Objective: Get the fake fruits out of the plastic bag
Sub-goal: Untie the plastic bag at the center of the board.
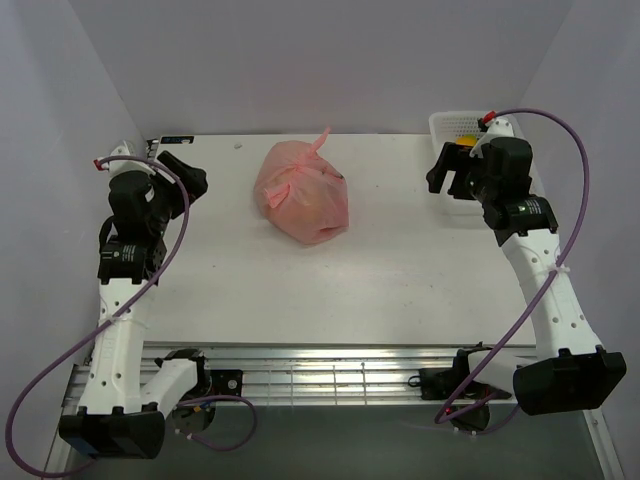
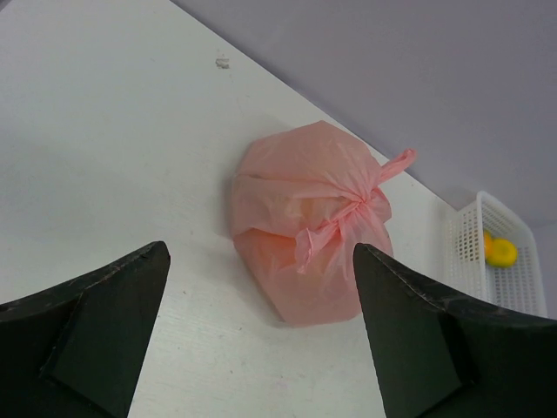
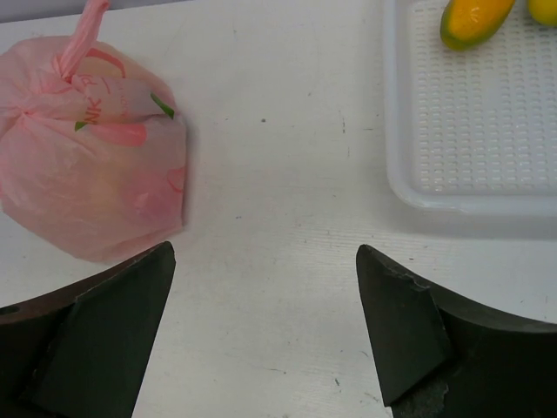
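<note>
- Left gripper (image 1: 183,175): spread wide, nothing held; poised over the left far part of the table (image 1: 400,280), well apart from the plastic bag (image 1: 303,195) and aimed towards it in the wrist view.
- Right gripper (image 1: 450,178): likewise spread wide and empty; poised at the right far corner, just beside the white mesh basket (image 1: 450,125), well apart from the bag.
- Plastic bag: resting on the table near the far edge, roughly midway between the two arms, slightly left of centre. Pink, crinkled, bulging, printed with peach pictures on the side seen from the right wrist.
- Knot (image 2: 357,209): mouth of the bag gathered and tied, tail sticking up and away. No opening visible in any view.
- Fake fruits inside the bag: not individually visible; only a faint yellowish tint through the plastic. Number and kind impossible to tell.
- Basket contents: one yellow-green fruit (image 3: 470,19) and one yellow fruit (image 3: 544,7) lying at the far end, outside the bag.
- Progress, as a judgement: bag closed and full-looking, neither gripper in contact, so the extraction proper judged as barely started or not started.
- Outstanding: approach the bag, pin or lift it with one gripper, undo or tear the knot with the other, then draw out each fruit in turn.
- Risk noted: thin film likely to slip or tear; round fruits likely to roll once freed.
</note>
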Controlling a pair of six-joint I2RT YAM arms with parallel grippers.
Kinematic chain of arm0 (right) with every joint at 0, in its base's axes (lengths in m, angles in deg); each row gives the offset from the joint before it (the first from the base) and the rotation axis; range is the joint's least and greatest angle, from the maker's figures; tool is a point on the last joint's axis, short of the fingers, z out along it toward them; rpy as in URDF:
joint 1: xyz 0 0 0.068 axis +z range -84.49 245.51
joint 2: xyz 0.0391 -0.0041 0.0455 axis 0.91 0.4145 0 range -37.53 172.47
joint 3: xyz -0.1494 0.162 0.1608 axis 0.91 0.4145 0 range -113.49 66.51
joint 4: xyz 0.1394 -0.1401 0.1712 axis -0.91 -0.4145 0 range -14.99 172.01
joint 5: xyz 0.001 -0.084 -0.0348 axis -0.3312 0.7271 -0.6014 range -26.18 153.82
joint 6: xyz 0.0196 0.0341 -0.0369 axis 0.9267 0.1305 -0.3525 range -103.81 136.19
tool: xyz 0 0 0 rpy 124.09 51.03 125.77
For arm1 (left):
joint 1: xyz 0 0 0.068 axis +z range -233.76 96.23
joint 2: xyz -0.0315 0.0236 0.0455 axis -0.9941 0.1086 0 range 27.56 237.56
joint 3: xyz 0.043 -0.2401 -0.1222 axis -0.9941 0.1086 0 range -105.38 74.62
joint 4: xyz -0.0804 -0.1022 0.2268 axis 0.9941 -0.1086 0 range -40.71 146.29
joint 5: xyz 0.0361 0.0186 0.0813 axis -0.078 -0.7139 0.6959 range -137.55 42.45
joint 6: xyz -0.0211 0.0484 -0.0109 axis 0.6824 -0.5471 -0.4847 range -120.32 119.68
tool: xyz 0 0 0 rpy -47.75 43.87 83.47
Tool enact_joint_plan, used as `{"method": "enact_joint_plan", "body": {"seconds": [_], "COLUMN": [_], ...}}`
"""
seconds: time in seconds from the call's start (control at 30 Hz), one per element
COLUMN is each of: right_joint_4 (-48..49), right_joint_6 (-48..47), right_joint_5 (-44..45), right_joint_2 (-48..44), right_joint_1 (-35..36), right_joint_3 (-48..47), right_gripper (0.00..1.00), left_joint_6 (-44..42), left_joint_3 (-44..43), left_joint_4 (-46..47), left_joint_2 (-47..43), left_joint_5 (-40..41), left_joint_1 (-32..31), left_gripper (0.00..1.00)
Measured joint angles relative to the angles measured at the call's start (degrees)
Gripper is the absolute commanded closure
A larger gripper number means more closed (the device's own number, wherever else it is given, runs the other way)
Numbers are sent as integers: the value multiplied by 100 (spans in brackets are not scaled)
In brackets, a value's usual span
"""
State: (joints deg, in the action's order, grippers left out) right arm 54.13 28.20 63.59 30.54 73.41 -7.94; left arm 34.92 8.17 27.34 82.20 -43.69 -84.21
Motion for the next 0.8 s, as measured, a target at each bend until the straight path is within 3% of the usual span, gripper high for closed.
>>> {"method": "enact_joint_plan", "body": {"seconds": [0.33,0.63,0.8], "right_joint_4": [170,120,129], "right_joint_6": [-358,-1067,-1419], "right_joint_5": [-765,-538,-302], "right_joint_2": [70,2015,3353], "right_joint_1": [125,2122,2710], "right_joint_3": [68,-1235,-2404], "right_gripper": [10,10,10], "left_joint_6": [-142,-168,-181], "left_joint_3": [0,2,7], "left_joint_4": [-52,227,396], "left_joint_2": [426,1088,1397], "left_joint_5": [-450,-1252,-1576], "left_joint_1": [0,0,0], "left_gripper": [2,2,2]}}
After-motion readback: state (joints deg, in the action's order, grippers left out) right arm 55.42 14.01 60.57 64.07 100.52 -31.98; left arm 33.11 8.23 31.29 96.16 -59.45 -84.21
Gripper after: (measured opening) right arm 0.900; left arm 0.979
